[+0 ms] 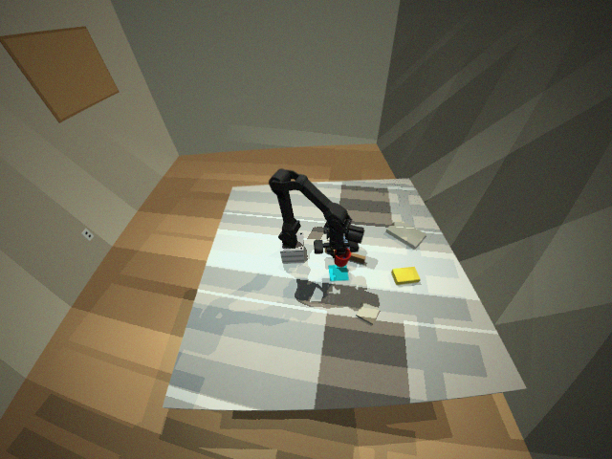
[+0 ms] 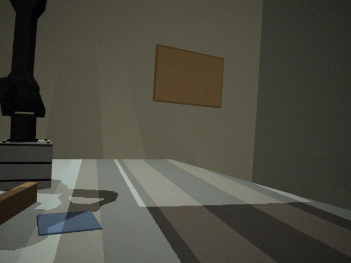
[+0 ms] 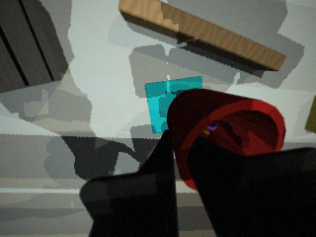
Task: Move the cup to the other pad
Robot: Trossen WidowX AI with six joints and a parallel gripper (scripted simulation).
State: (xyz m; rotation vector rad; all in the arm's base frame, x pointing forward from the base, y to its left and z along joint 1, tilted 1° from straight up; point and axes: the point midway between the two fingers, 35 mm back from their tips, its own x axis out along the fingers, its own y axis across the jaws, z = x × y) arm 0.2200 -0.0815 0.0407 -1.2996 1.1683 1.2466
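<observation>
Your end effector (image 3: pixel 182 148) is pinching the red cup (image 3: pixel 227 128) by its rim, above the counter (image 1: pixel 345 356), partly over the cyan pad (image 3: pixel 165 101); marbles (image 3: pixel 211 127) inside.

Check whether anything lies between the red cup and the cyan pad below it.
Nothing visible blocks the way. The hand grips the red cup by its rim, above the cyan pad, which lies partly hidden beneath it. The wooden block lies beyond the pad, off that path.
</observation>
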